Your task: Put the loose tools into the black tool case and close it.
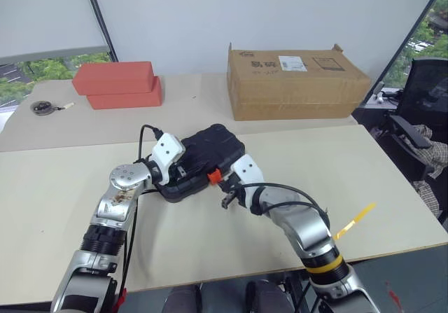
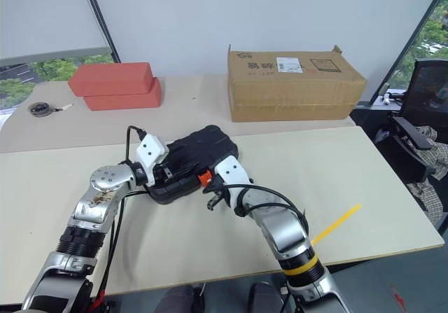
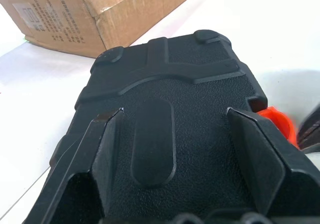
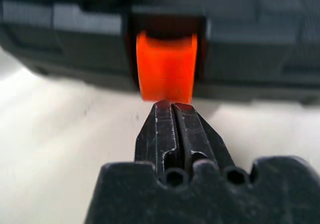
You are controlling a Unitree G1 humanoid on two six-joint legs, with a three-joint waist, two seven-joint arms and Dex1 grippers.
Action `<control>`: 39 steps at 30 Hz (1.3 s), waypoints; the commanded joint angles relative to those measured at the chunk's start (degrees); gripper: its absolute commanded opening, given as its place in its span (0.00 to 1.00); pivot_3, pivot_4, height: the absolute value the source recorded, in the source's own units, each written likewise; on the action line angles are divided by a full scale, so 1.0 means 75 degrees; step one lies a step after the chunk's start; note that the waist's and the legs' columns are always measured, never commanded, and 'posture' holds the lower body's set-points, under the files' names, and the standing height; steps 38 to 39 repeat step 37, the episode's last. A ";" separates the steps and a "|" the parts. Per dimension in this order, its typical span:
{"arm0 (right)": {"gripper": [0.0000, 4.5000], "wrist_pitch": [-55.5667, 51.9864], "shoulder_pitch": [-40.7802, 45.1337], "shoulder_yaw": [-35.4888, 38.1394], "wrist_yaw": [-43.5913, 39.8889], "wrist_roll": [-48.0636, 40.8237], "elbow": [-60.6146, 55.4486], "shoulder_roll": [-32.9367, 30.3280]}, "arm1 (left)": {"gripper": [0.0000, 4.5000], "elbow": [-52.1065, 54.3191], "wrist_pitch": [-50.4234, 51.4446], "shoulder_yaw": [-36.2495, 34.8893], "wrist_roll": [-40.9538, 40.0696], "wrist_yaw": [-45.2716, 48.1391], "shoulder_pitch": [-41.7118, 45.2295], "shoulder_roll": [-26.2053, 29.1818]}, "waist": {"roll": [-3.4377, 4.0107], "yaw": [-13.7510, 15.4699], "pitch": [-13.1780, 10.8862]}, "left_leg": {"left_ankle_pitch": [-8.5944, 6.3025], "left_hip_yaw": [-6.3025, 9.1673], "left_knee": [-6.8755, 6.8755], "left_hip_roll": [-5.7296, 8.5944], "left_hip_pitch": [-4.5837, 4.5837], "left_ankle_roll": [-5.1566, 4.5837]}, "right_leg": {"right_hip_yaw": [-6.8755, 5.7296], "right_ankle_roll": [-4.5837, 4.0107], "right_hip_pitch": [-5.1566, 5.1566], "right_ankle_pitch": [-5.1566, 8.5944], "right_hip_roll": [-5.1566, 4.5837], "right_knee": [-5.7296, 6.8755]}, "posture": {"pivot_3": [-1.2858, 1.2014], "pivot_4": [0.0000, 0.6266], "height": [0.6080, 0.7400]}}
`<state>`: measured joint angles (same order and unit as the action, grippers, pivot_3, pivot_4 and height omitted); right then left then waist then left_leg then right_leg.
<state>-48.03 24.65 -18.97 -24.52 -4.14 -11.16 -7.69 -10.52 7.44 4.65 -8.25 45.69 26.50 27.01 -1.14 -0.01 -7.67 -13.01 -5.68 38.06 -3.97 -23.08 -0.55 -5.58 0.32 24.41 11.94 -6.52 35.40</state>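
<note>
The black tool case (image 1: 213, 147) lies on the table with its lid down, slightly left of centre. My left gripper (image 3: 175, 144) is open, and its two fingers (image 3: 102, 154) rest spread across the ribbed lid at the case's near left end. My right gripper (image 4: 172, 108) is shut with nothing between its fingers. Its tips sit right at the lower edge of the small orange latch (image 4: 166, 66) on the case's front side (image 1: 213, 177). The loose tools are out of view.
A brown cardboard box (image 1: 294, 82) stands behind the case at the back right. Two stacked red bricks (image 1: 119, 85) and a small round object (image 1: 43, 107) lie at the back left. A yellow strip (image 1: 353, 220) sticks out near the right forearm. An office chair (image 1: 427, 103) stands beyond the table's right edge.
</note>
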 commanded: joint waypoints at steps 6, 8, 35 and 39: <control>0.02 0.0518 0.0775 0.0239 0.0223 -0.0013 0.0699 0.0432 | 0.78 -0.0636 0.0163 0.0255 0.0298 0.0031 -0.0369 0.0028 | 0.0008 -0.0045 -0.0005 | -0.0001 0.0002 0.0000 0.0000 -0.0006 0.0001 | -0.0001 0.0000 0.0005 -0.0001 0.0000 -0.0002 | 0.52 0.24 0.80; 0.02 0.0484 0.0703 0.0277 0.0162 -0.0042 0.0590 0.0361 | 0.78 -0.0577 0.0165 0.0210 0.0275 0.0017 -0.0430 0.0052 | 0.0008 -0.0061 -0.0005 | 0.0000 0.0004 0.0000 0.0000 -0.0007 0.0001 | -0.0001 0.0000 0.0005 -0.0001 0.0000 -0.0001 | 0.52 0.24 0.80; 0.95 0.5597 -0.1344 0.3468 -0.4897 -0.2339 0.2545 -0.3422 | 1.00 0.2970 0.0519 -0.4397 -0.2399 0.0717 -0.5979 0.1506 | -0.0024 0.0072 -0.0061 | -0.0002 -0.0024 -0.0059 0.0002 -0.0089 -0.0052 | 0.0014 0.0019 0.0099 0.0019 -0.0005 -0.0067 | 0.52 0.24 0.80; 0.99 0.5891 -0.1252 0.3505 -0.5065 -0.2252 0.2887 -0.3494 | 1.00 0.3019 0.0196 -0.4240 -0.2229 0.0769 -0.6303 0.1379 | -0.0025 0.0087 -0.0062 | -0.0006 -0.0025 -0.0058 0.0001 -0.0089 -0.0044 | 0.0014 0.0011 0.0099 0.0023 -0.0006 -0.0064 | 0.52 0.24 0.80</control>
